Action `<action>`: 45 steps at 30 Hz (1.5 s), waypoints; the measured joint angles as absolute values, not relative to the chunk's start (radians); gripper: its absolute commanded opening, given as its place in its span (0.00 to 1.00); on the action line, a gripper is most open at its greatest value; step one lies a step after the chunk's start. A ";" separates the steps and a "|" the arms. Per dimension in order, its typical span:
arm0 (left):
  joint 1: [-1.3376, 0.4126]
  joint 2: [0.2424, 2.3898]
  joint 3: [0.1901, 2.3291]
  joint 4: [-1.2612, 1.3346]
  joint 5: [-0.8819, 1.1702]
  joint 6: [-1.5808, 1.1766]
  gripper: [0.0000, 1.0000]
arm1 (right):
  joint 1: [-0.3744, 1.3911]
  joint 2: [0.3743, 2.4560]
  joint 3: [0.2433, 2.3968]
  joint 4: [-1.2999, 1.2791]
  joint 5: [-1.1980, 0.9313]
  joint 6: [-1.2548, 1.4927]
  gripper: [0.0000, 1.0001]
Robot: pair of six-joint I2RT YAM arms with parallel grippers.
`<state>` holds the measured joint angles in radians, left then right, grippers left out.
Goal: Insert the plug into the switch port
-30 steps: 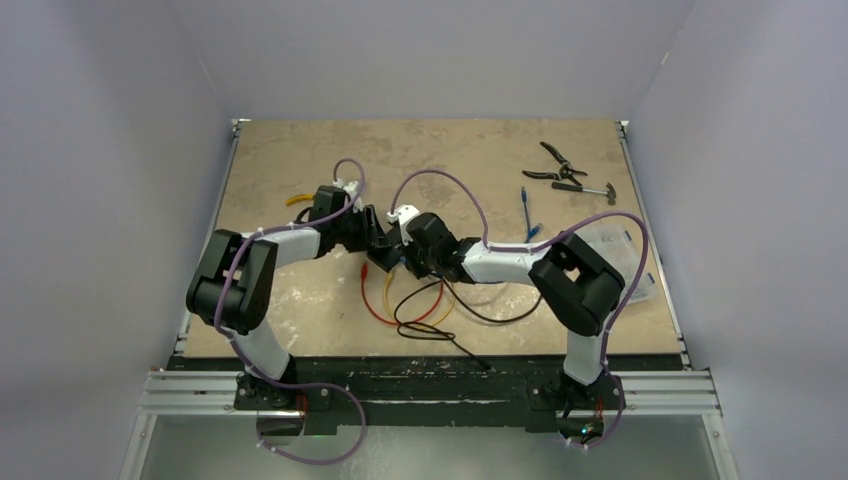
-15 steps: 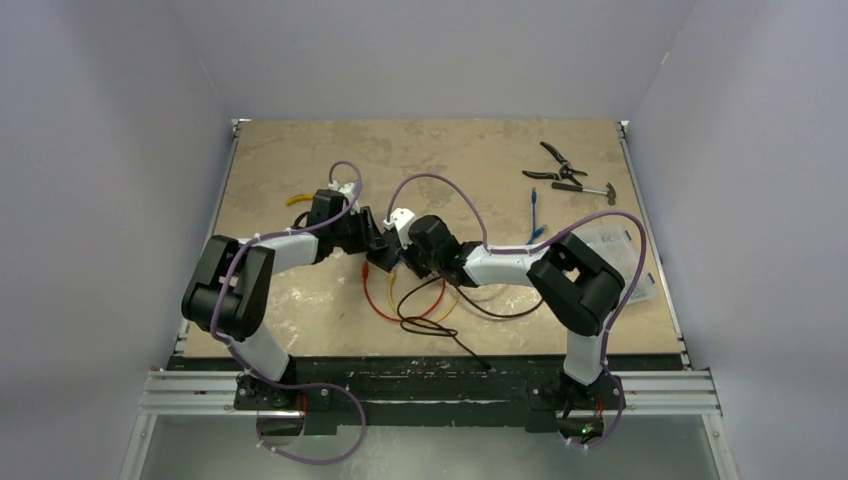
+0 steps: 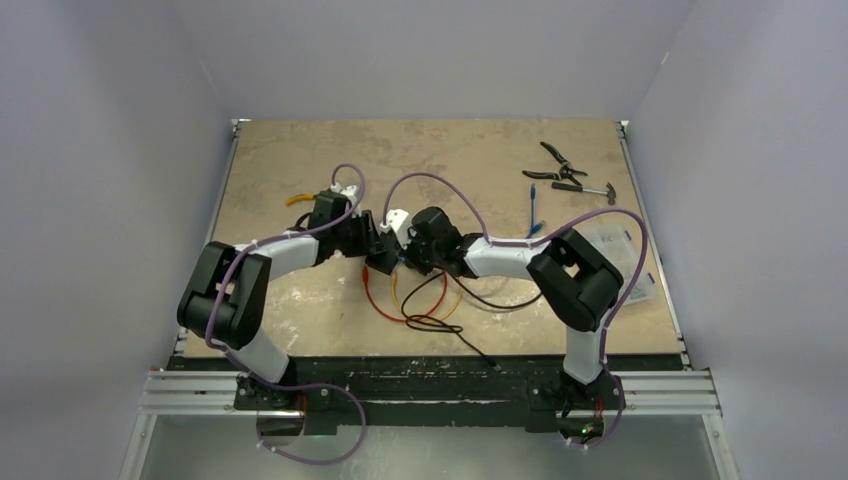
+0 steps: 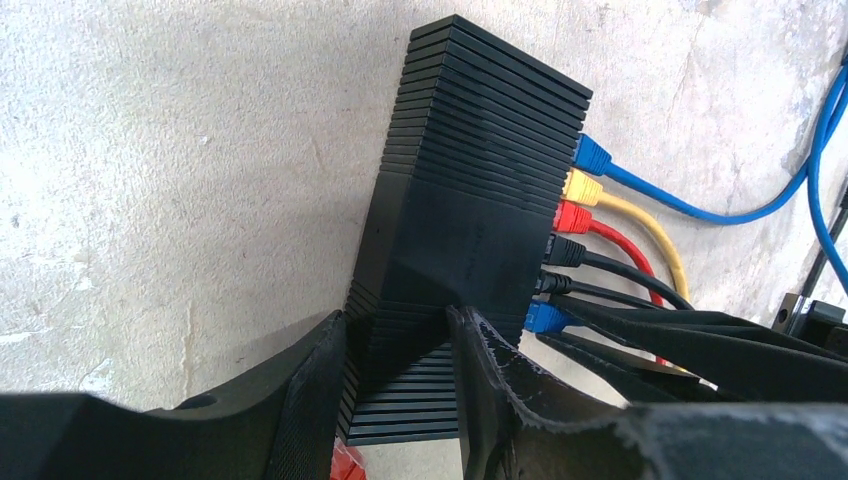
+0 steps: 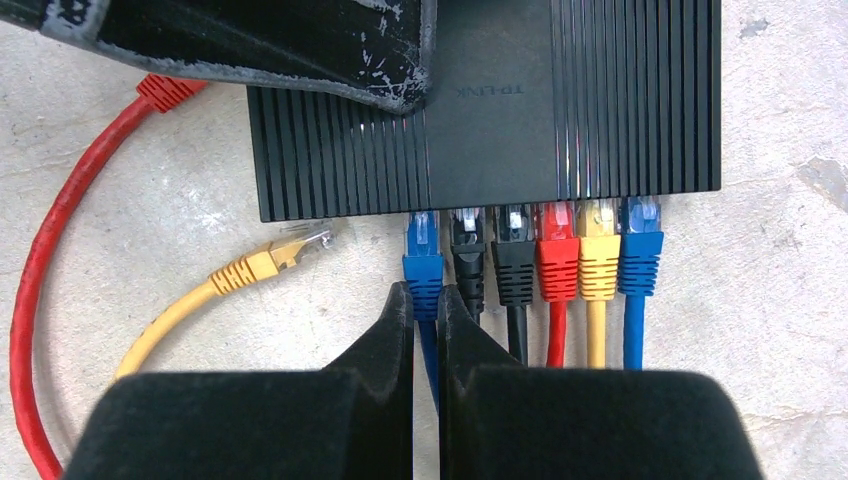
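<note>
We find the flat black ribbed switch box (image 5: 480, 110) lying near the middle of the mottled beige table (image 5: 780, 330), its socket edge facing the right gripper (image 5: 425, 296). That gripper is pressed together on the rear boot of the small blue plastic plug (image 5: 422, 255). The plug's nose sits in the end socket of the filled row, though we cannot tell whether it has latched.

The plug's long axis runs straight from the fingertips into the socket edge, square to the box's long side. In our judgement any further push goes directly forward along that line.

5 other plugs (image 5: 556, 255) fill the sockets alongside. The left gripper (image 4: 400, 345) clamps the box across its narrow end, bracing it.

Overhead, both arms reach forward and bend inward, wrists meeting low over the box, and the right is nearer the plug. A loose yellow plug (image 5: 290, 248) lies just beside the socket edge, not plugged in.
</note>
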<state>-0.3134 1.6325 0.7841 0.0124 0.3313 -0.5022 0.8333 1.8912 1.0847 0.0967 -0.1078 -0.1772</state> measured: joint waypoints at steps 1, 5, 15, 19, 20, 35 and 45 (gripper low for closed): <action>-0.317 1.631 0.783 0.013 0.325 -0.502 0.40 | 0.832 1.893 1.085 0.097 -0.113 -0.184 0.00; -0.330 1.628 0.781 0.014 0.306 -0.501 0.39 | 0.830 1.893 1.085 0.099 -0.125 -0.203 0.00; -0.366 1.624 0.784 0.022 0.266 -0.450 0.39 | 0.823 1.893 1.102 0.080 -0.145 -0.236 0.00; -0.373 1.623 0.785 0.022 0.258 -0.448 0.39 | 0.821 1.893 1.105 0.073 -0.149 -0.237 0.00; -0.375 1.623 0.787 0.021 0.256 -0.447 0.39 | 0.820 1.893 1.105 0.073 -0.149 -0.234 0.00; -0.400 1.623 0.794 0.022 0.232 -0.418 0.38 | 0.811 1.907 1.105 0.097 -0.155 -0.184 0.00; -0.376 1.625 0.894 -0.131 0.187 -0.331 0.58 | 0.787 1.930 1.106 0.201 -0.176 -0.204 0.00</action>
<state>-0.3759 1.6249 0.8944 -0.1314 0.1867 -0.3309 0.7872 1.9297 1.1057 0.2012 -0.1764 -0.2039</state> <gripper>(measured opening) 0.510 0.038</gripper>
